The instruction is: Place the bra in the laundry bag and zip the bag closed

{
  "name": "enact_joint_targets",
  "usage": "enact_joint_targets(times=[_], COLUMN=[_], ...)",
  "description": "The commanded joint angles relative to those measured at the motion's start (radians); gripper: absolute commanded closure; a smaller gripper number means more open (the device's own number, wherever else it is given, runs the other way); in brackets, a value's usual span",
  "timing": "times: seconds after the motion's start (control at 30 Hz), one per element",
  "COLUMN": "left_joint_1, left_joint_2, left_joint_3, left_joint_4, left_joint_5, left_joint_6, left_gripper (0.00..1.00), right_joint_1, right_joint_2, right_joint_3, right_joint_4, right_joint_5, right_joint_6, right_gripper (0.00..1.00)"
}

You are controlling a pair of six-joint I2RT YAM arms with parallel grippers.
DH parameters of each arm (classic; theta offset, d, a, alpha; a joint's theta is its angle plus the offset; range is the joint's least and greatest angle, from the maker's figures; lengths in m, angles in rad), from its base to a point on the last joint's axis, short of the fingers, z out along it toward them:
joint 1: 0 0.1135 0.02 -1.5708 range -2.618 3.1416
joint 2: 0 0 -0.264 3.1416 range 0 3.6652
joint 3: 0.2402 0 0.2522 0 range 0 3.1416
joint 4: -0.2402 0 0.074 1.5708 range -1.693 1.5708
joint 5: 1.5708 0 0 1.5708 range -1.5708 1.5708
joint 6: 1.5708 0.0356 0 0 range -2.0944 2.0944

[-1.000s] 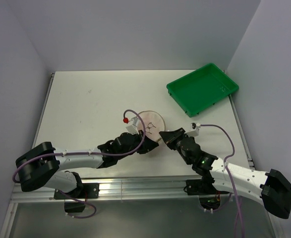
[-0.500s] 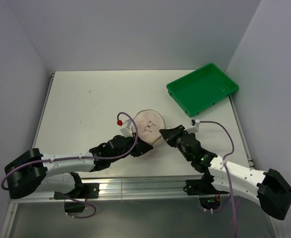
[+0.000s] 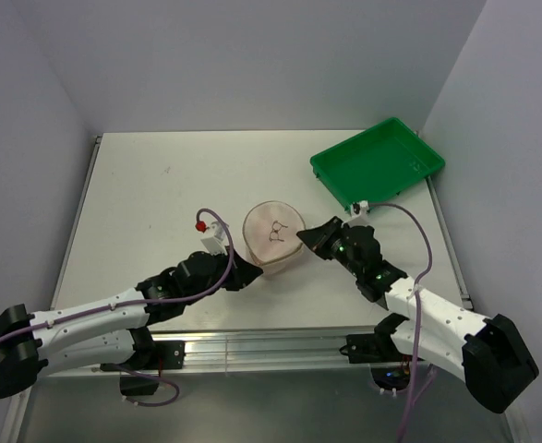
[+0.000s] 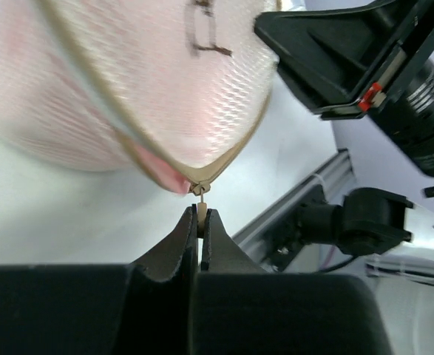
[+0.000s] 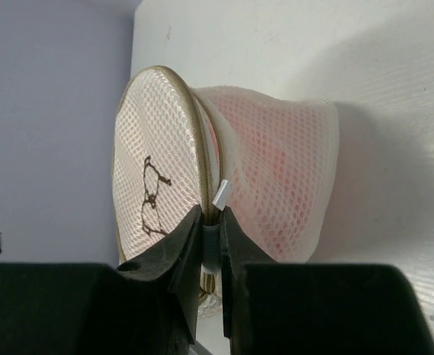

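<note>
White table; left end effector pinching zip pull; right end effector pinching laundry bag

Bright, even room light; soft shadow at three o'clock of the laundry bag; left-wrist close-up mesh blurred.

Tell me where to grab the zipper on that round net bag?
Pinch the little tan pull tab hanging off the slider, where the two rims of the laundry bag meet in a point. Come straight at its tip, in line with the zip: the tab is thin and flat, so a pinch closes on its faces. The left gripper holds it that way.
</note>
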Motion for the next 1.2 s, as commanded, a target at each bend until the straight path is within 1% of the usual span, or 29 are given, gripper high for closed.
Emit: enact_joint_targets(times=[0.0,0.03,0.1,0.13,0.17,0.2,0.23,0.3,0.33,0.37,0.43,0.47,0.5,0.57,0.6,0.63,0.67,0.7,0.77,0.87,0.97,1.0,1.1,1.17], left_joint_1=[0.050,0.063,0.075,0.075,0.075,0.075,0.075,0.074,0.074,0.074,0.069,0.064,0.057,0.038,0.017,0.006,-0.003,-0.017,-0.018,-0.028,-0.032,-0.034,-0.034,-0.035], left_joint_2=[-0.069,-0.080,-0.088,-0.083,-0.063,-0.050,-0.034,-0.002,0.007,0.025,0.042,0.058,0.064,0.078,0.079,0.084,0.089,0.090,0.102,0.122,0.122,0.119,0.113,0.105], left_joint_3=[0.036,0.035,0.030,0.030,0.030,0.035,0.039,0.044,0.046,0.056,0.064,0.073,0.078,0.081,0.079,0.076,0.075,0.070,0.058,0.058,0.052,0.050,0.050,0.047], left_joint_4=[-0.143,-0.155,-0.154,-0.142,-0.122,-0.079,-0.056,-0.001,0.048,0.062,0.104,0.117,0.127,0.162,0.179,0.194,0.214,0.226,0.265,0.274,0.273,0.271,0.260,0.254], left_joint_5=[-0.026,-0.028,-0.019,-0.010,0.001,0.012,0.029,0.040,0.040,0.035,0.029,0.027,0.023,-0.003,-0.013,-0.023,-0.037,-0.058,-0.048,-0.028,-0.013,-0.010,-0.002,-0.003], left_joint_6=[0.106,0.115,0.126,0.126,0.117,0.110,0.101,0.078,0.070,0.057,0.049,0.044,0.044,0.043,0.041,0.041,0.043,0.041,0.026,0.023,0.024,0.026,0.034,0.041], left_gripper=[1.00,1.00,1.00,1.00,1.00,1.00,1.00,1.00,1.00,1.00,1.00,1.00,1.00,1.00,1.00,1.00,1.00,1.00,1.00,1.00,1.00,1.00,1.00,1.00], right_joint_1=[-0.118,-0.128,-0.131,-0.129,-0.126,-0.117,-0.088,-0.054,-0.033,0.022,0.094,0.168,0.197,0.237,0.272,0.288,0.308,0.347,0.371,0.372,0.365,0.362,0.351,0.342], right_joint_2=[0.050,0.062,0.096,0.108,0.106,0.093,0.080,0.014,-0.015,-0.079,-0.135,-0.173,-0.184,-0.187,-0.184,-0.181,-0.183,-0.183,-0.169,-0.146,-0.135,-0.134,-0.134,-0.129], right_joint_3=[0.099,0.137,0.170,0.194,0.199,0.196,0.181,0.162,0.124,0.100,0.041,0.021,0.006,-0.029,-0.037,-0.040,-0.037,-0.033,-0.013,-0.013,-0.005,0.001,0.001,0.000], right_joint_4=[-0.063,-0.096,-0.121,-0.148,-0.155,-0.153,-0.161,-0.187,-0.195,-0.189,-0.187,-0.186,-0.176,-0.127,-0.108,-0.083,-0.080,-0.080,-0.090,-0.058,-0.035,-0.043,-0.046,-0.040], right_joint_5=[-0.105,-0.157,-0.182,-0.197,-0.199,-0.189,-0.173,-0.113,-0.088,-0.062,0.034,0.071,0.117,0.131,0.139,0.154,0.169,0.191,0.243,0.265,0.277,0.285,0.308,0.311], right_joint_6=[-0.155,-0.201,-0.236,-0.250,-0.246,-0.239,-0.224,-0.204,-0.168,-0.140,-0.054,-0.023,0.004,0.087,0.110,0.148,0.161,0.169,0.179,0.190,0.169,0.169,0.173,0.170], right_gripper=[1.00,1.00,1.00,0.92,0.79,0.45,0.31,0.13,0.12,0.11,0.11,0.11,0.12,0.15,0.19,0.20,0.21,0.25,0.27,0.27,0.31,0.40,0.55,0.61])
